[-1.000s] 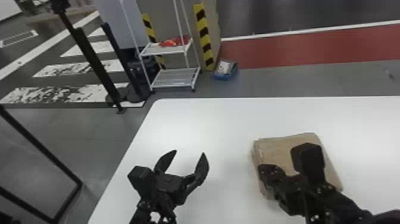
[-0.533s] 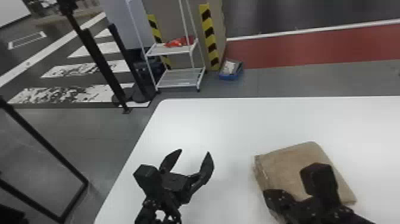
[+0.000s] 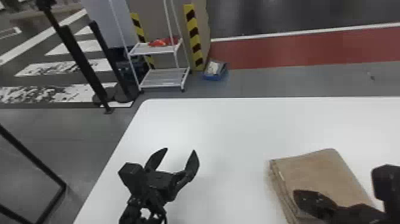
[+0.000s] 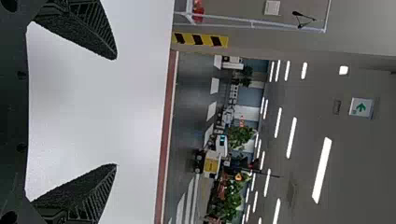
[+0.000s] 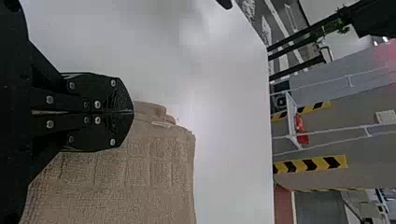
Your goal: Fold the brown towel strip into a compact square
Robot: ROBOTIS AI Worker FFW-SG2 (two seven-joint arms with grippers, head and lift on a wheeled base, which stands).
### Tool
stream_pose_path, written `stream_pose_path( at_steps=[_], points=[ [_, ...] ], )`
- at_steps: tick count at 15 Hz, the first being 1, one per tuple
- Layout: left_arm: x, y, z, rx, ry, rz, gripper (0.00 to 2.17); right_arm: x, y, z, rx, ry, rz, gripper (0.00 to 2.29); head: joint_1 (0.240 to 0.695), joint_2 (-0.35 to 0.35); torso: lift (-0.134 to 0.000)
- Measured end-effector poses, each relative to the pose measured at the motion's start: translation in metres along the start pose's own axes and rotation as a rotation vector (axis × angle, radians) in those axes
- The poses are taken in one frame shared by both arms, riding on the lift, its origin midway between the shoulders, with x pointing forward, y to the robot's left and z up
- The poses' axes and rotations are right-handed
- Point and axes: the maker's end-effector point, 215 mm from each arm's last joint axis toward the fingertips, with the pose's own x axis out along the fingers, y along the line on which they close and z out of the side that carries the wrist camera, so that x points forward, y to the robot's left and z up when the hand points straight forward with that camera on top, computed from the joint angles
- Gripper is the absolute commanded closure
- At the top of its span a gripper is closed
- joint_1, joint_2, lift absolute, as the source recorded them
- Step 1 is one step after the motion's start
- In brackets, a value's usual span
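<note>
Brown cloth, folded in layers, makes up the towel, which lies flat on the robot's right-hand part of the white table. Its layers show stacked along the side facing the robot's left, with a small pale patch on that edge. The towel's near end is partly covered by the right end effector and partly cut off at the head view's bottom edge, so its full outline cannot be told. In the right wrist view the towel runs out of the picture too.

The right end effector reaches in over the towel, and its two fingers are pressed together, their tips at the layered edge. Whether any cloth is pinched between them cannot be made out.

Well apart from the towel, the left end effector is over the table's left part, its fingers spread wide with nothing between them. Its arm is cut off at the head view's bottom edge.

The table's far left corner shows; its right and near sides are cut off. Beyond it stand a white rack with something red on it, too blurred to name, and a blue bin with unclear pale contents.
</note>
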Motion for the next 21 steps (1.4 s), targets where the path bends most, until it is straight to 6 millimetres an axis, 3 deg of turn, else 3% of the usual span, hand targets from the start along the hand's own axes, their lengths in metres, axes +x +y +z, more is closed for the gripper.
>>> stream_pose_path(
  at_steps=[4, 8, 10, 12, 15, 21],
  points=[
    [0.001, 0.007, -0.001, -0.002, 0.000, 0.014, 0.05, -0.055, -0.028, -0.004, 0.114, -0.013, 0.009, 2.16, 0.695, 0.184, -0.122],
    [-0.003, 0.022, -0.003, -0.005, -0.002, 0.044, 0.05, -0.108, -0.056, -0.030, 0.245, 0.025, -0.005, 2.16, 0.695, 0.136, -0.122],
    [-0.002, 0.023, -0.003, -0.007, -0.005, 0.047, 0.05, -0.119, -0.075, -0.044, 0.293, 0.064, -0.051, 2.16, 0.695, 0.110, -0.122],
    [0.000, 0.021, -0.003, -0.010, -0.006, 0.043, 0.05, -0.111, -0.085, -0.053, 0.312, 0.109, -0.072, 2.16, 0.695, 0.090, -0.122],
    [0.001, 0.019, -0.004, -0.011, -0.005, 0.041, 0.05, -0.078, -0.094, -0.057, 0.323, 0.189, -0.087, 2.16, 0.695, 0.097, -0.122],
    [-0.001, 0.019, -0.006, -0.009, 0.000, 0.036, 0.05, -0.012, -0.122, -0.021, 0.289, 0.223, -0.127, 2.16, 0.695, 0.116, -0.122]
  ],
)
